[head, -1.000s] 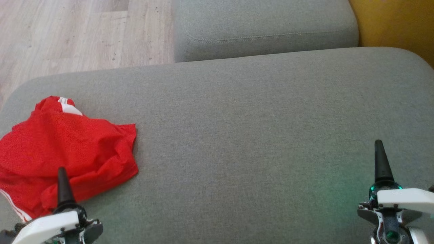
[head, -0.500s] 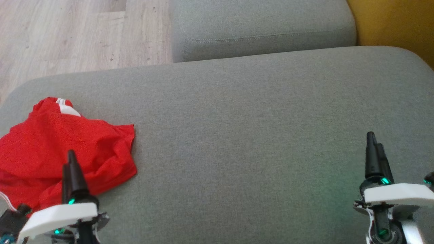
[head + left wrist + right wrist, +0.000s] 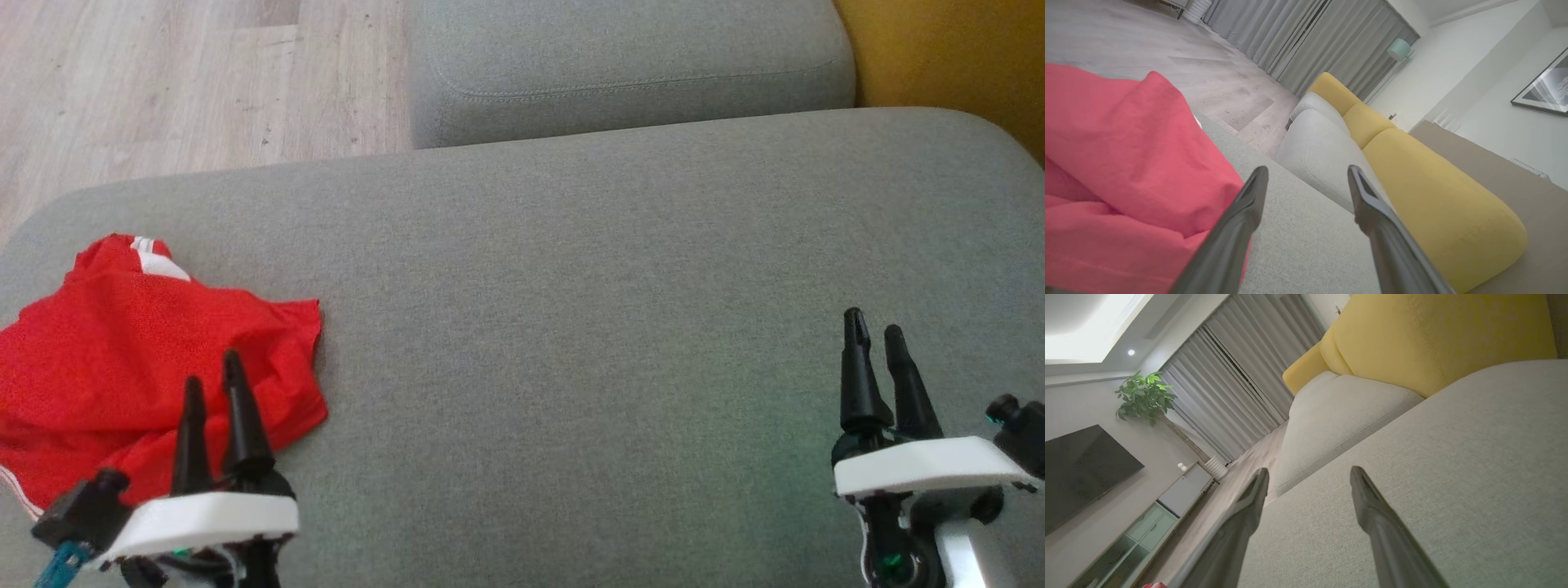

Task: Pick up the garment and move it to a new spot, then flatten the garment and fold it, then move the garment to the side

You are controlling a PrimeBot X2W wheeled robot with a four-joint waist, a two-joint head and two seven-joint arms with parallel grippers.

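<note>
Soft, even light, little shadow; faint green glow on cushion; pinkish wash over garment; bending at wrist-view edges.

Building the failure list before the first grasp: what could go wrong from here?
1. The garment lies crumpled in folds; the open left gripper may pinch just the top layer, so it lifts bunched.
2. In the left wrist view the jaws frame grey seat cushion beside the fabric's edge; closing there could miss.
3. The garment sits near the cushion's left end, floor beyond; a drag could push it off. The open right gripper is far away.
</note>
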